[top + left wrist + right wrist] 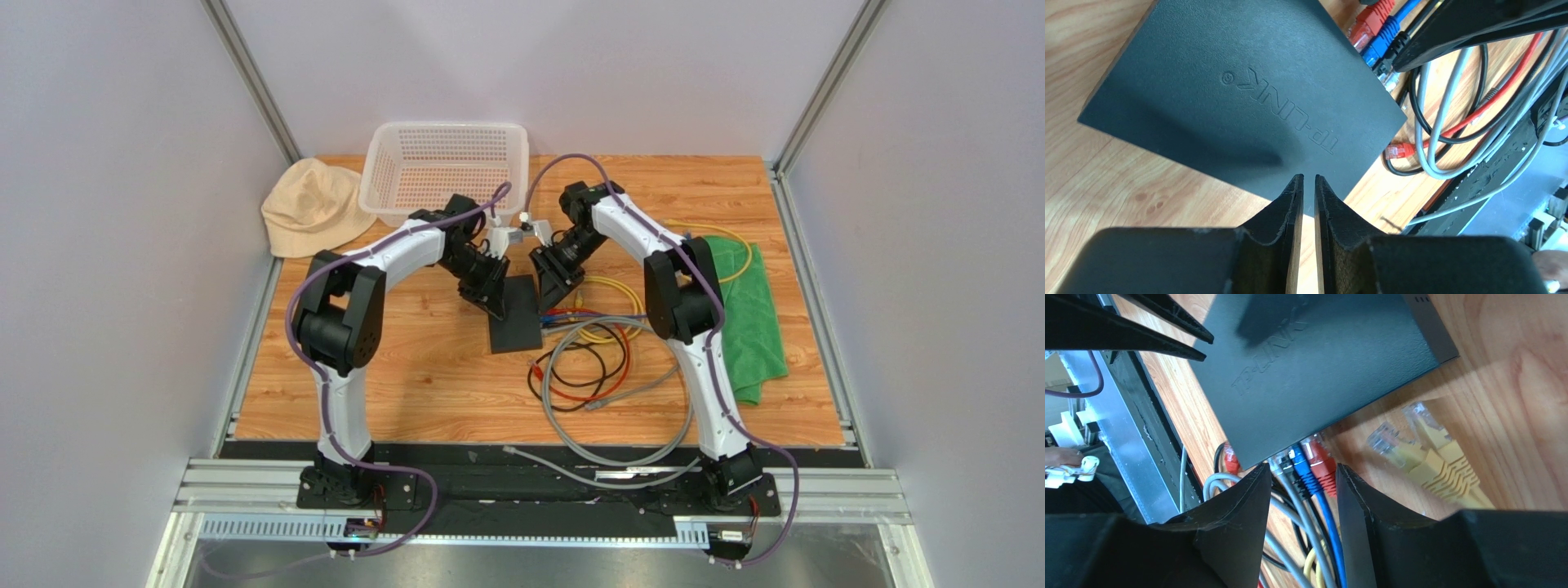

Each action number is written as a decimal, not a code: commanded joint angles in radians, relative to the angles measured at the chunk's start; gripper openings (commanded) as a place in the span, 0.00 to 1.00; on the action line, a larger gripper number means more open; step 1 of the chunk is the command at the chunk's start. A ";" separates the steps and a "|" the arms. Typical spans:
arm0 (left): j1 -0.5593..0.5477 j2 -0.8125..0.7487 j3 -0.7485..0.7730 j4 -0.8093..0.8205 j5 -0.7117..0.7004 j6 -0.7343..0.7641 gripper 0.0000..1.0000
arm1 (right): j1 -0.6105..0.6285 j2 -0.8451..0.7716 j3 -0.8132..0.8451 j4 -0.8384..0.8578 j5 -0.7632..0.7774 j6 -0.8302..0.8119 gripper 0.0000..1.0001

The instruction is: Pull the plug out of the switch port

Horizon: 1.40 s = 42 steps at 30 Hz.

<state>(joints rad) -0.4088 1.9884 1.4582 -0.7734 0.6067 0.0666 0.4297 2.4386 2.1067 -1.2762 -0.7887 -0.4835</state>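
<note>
The switch (515, 315) is a flat matte-black box lying mid-table; it fills the left wrist view (1241, 92) and the right wrist view (1321, 361). Red (1322, 465), blue (1303, 468), black and grey plugs sit in a row in its ports. My right gripper (1303, 471) is open, its fingers on either side of these plugs and their cables, not touching them. My left gripper (1309, 177) is shut with a thin slit and nothing in it, its tips just over the switch's edge opposite the ports. In the top view both grippers, the left (485, 294) and the right (552, 288), flank the switch.
Two loose yellow plugs (1425, 459) lie right of the switch, and a loose red plug (1400, 150) beside it. A tangle of cables (601, 361) is coiled near the right arm. A white basket (448, 165), a beige hat (313, 208) and a green cloth (742, 312) lie around.
</note>
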 commanded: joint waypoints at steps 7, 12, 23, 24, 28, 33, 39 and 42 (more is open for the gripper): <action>0.002 0.043 0.028 0.002 -0.018 0.021 0.22 | 0.006 0.086 0.053 0.006 -0.060 0.010 0.48; 0.002 0.053 0.027 0.005 -0.024 0.021 0.22 | 0.004 0.114 0.058 -0.002 -0.093 0.031 0.49; 0.002 0.061 0.031 0.000 -0.024 0.022 0.23 | 0.001 0.154 0.073 0.008 -0.103 0.059 0.47; 0.002 0.059 0.031 0.002 -0.024 0.022 0.23 | -0.002 0.158 0.073 0.008 -0.103 0.059 0.47; 0.002 0.061 0.030 0.002 -0.025 0.022 0.23 | -0.009 0.165 0.073 0.006 -0.109 0.059 0.43; 0.002 0.062 0.031 0.002 -0.022 0.022 0.23 | -0.022 0.172 0.068 -0.002 -0.138 0.057 0.38; 0.002 0.062 0.030 0.002 -0.022 0.022 0.23 | -0.029 0.178 0.050 -0.008 -0.158 0.036 0.28; 0.002 0.062 0.030 0.002 -0.021 0.022 0.23 | -0.029 0.185 0.047 -0.025 -0.165 0.020 0.30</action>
<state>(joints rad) -0.4088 2.0274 1.4673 -0.7769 0.6128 0.0658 0.3885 2.5835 2.1639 -1.3018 -0.9710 -0.4194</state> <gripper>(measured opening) 0.226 0.288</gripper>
